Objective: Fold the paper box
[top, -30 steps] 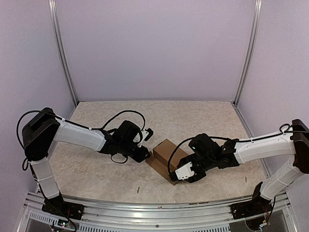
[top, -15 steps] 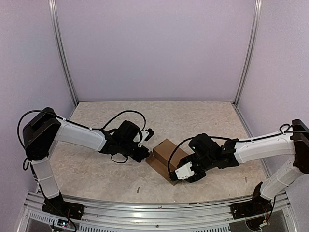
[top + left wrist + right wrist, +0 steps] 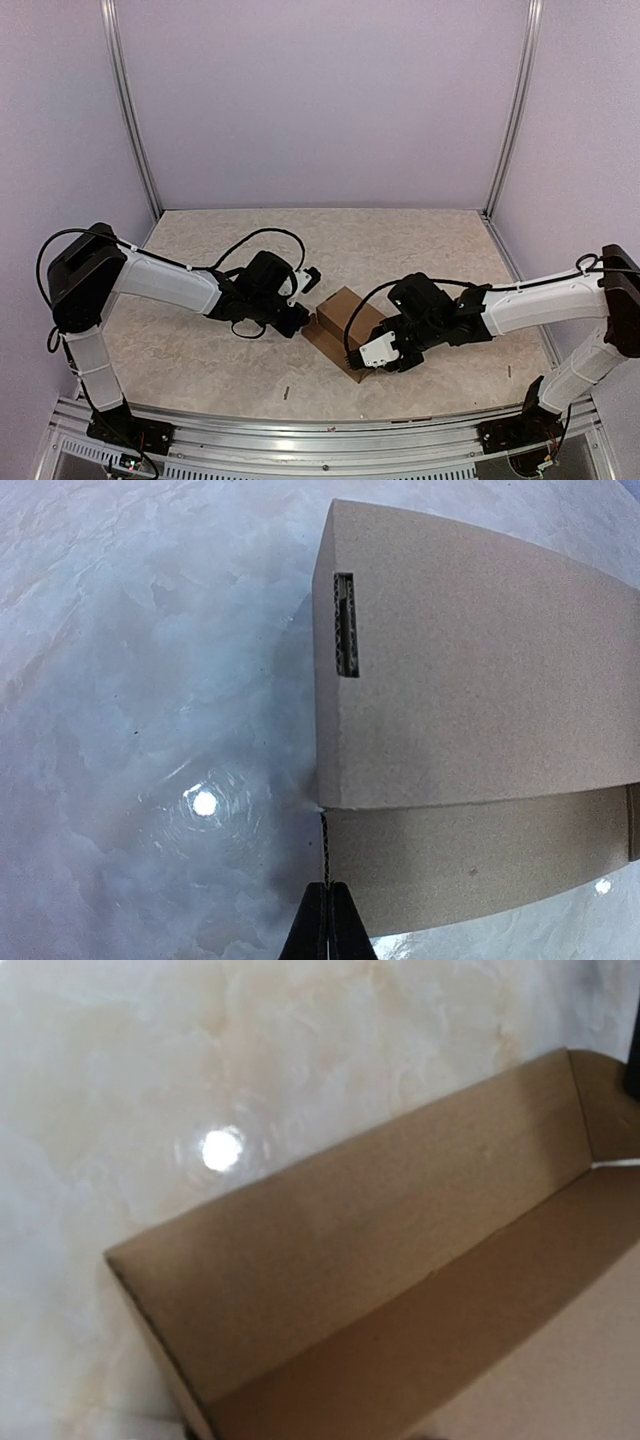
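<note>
Setting: pale lilac walls (image 3: 320,100) and aluminium corner posts (image 3: 130,110) close in a marbled beige tabletop (image 3: 200,340).
Box place: the plain brown cardboard paper box (image 3: 345,318) lies near the tabletop's middle, slightly toward 5 o'clock, between the two arms.
Change, right arm: its wrist has slid a little toward 9 o'clock since a second ago, so the right hand (image 3: 358,362) now sits closer over the box's 6 o'clock corner.
Change, left arm: almost none; it stays at the box's 9 o'clock edge.
Change, box: no visible shift.
Left hand: the left hand (image 3: 326,920) is closed tight, its dark fingertips pressed together with no gap. They meet at the raw corrugated edge of the lower panel; whether that edge is nipped between them cannot be told.
Right hand: its fingers stand partly open; whether it has hold of anything cannot be told. Its wrist view looks straight into the box.
Box look, left wrist view: a closed upper panel (image 3: 470,680) bows slightly, with a narrow cut slot (image 3: 345,625) near its 9 o'clock edge. Below it a second panel sticks out toward 6 o'clock, with a crease line between the two.
Box look, right wrist view: one long side wall (image 3: 380,1260) stands upright, folded up from the floor panel, with a short end flap at 2 o'clock.
</note>
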Robot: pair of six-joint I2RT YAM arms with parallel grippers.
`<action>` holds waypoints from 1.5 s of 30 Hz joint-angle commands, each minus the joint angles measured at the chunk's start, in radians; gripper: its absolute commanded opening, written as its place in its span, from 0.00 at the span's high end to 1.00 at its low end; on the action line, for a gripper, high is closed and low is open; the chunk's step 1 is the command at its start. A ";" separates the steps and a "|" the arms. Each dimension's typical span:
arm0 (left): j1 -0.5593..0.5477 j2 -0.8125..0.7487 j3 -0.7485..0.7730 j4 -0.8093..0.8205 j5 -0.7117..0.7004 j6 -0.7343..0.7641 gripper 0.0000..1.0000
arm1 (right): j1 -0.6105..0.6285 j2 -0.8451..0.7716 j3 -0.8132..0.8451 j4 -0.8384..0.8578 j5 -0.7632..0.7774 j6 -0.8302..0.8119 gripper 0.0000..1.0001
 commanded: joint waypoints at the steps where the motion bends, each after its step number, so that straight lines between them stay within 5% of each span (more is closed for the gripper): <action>1: -0.018 0.015 0.028 -0.002 -0.015 0.030 1.00 | 0.006 0.060 -0.023 -0.130 -0.013 0.016 0.57; 45: -0.019 0.139 0.342 -0.372 -0.078 0.108 1.00 | 0.006 0.094 -0.036 -0.156 -0.057 -0.032 0.56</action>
